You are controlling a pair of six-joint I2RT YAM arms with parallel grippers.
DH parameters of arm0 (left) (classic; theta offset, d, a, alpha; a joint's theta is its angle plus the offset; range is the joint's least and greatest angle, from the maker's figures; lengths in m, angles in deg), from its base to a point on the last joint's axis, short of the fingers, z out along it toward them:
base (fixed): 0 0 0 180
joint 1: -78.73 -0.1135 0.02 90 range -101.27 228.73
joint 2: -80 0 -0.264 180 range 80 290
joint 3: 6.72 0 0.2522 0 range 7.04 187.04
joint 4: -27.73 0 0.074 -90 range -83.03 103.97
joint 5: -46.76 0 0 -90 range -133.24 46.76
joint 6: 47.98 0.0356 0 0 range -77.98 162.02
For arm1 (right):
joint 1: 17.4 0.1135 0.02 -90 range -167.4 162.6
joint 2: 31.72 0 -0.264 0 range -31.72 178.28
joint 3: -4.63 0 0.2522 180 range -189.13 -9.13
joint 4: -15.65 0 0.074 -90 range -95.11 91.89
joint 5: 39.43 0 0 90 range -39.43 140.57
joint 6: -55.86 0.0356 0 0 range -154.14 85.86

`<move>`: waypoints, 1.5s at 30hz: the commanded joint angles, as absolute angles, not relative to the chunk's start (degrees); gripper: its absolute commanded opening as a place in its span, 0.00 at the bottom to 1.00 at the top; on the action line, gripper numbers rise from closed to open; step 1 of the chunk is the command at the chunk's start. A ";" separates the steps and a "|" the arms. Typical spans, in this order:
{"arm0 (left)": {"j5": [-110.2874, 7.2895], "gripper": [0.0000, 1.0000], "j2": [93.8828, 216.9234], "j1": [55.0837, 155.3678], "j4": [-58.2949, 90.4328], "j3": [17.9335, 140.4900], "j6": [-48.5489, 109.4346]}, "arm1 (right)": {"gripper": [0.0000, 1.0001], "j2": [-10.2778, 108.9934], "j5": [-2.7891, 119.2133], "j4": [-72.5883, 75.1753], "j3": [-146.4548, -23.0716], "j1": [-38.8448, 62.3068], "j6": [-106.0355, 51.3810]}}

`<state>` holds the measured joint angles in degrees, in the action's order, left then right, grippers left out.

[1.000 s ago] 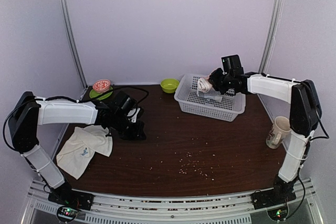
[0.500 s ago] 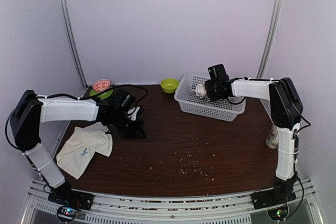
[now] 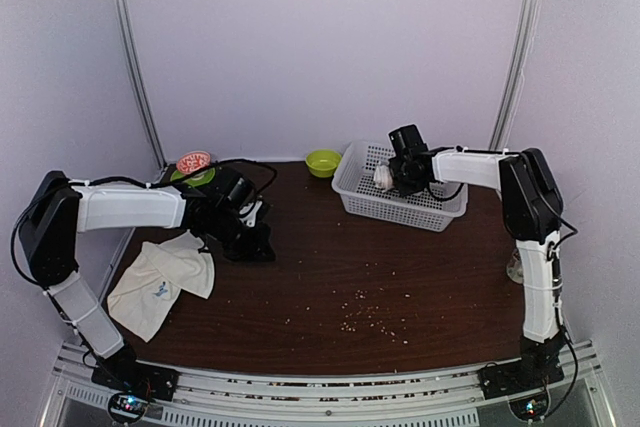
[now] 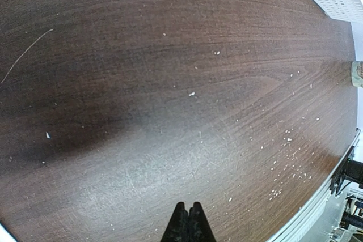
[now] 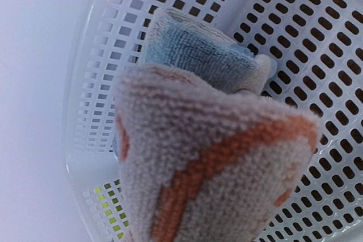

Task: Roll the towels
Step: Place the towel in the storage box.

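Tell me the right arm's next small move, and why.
Probably lower a little and open: the right gripper holds the rolled patterned towel over the basket, beside the grey-blue roll already lying there.

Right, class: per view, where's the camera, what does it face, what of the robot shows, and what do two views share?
Top external: above, behind the bases, facing down at the table; both arms show.
Left wrist: facing the speckled table; shut left gripper tips show.
Right wrist: facing the cream-and-orange towel over the white basket; no fingers show.
Shared: basket, in top and right wrist.
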<state>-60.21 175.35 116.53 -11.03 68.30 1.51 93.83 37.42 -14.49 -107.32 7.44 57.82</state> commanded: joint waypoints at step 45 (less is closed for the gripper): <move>-62.74 0.02 178.17 114.03 -10.73 69.37 3.46 | 0.86 88.10 45.52 -23.33 -105.26 6.10 50.02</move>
<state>-61.72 177.82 114.67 -11.05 68.34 2.54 91.60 44.88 -21.68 -108.13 6.94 52.55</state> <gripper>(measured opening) 0.022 0.867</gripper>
